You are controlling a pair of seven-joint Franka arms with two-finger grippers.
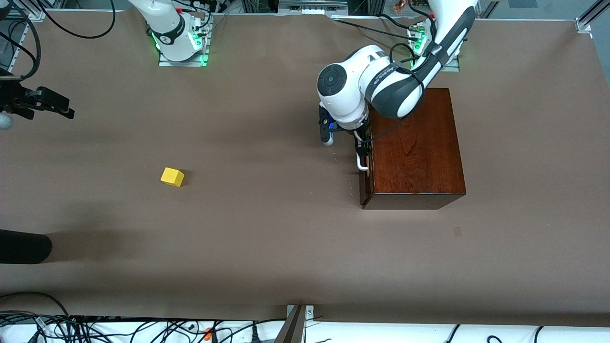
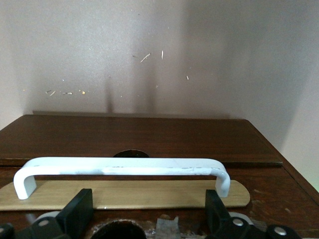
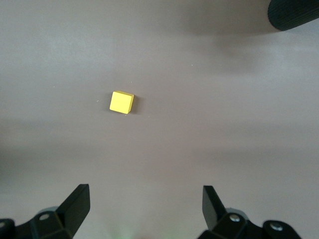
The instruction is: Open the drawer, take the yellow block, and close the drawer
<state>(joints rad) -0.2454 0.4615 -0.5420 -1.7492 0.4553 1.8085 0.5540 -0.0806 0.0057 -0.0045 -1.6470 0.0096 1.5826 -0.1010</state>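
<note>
**Left gripper at drawer handle; block out on the table; drawer shut**

The drawer (image 1: 367,183) sat flush in the dark wooden box (image 1: 417,143), which stood toward the left arm's end of the table (image 1: 267,247). The drawer front faced the right arm's end. No gap showed between front and box, so I judged the drawer closed.

The left gripper (image 1: 360,151) was down at the drawer front, right at the white handle (image 1: 362,164). In the left wrist view the handle (image 2: 122,168) ran across in front of the two fingertips (image 2: 79,211), which stood spread wide along it with nothing pinched. That placement reads as lined up to hook or to push the bar; I could not tell which from this moment alone.

The yellow block (image 1: 172,176) lay on the bare table, well apart from the box and toward the right arm's end, not in the drawer. It rested slightly turned to the table edges.

The right gripper (image 3: 144,209) hung high over the table with the block (image 3: 121,102) below and ahead of it, fingers spread wide and empty. It appeared to be waiting, positioned to look down on the block.

Judgement: with the block out and the drawer shut, the task looked close to finished.
</note>
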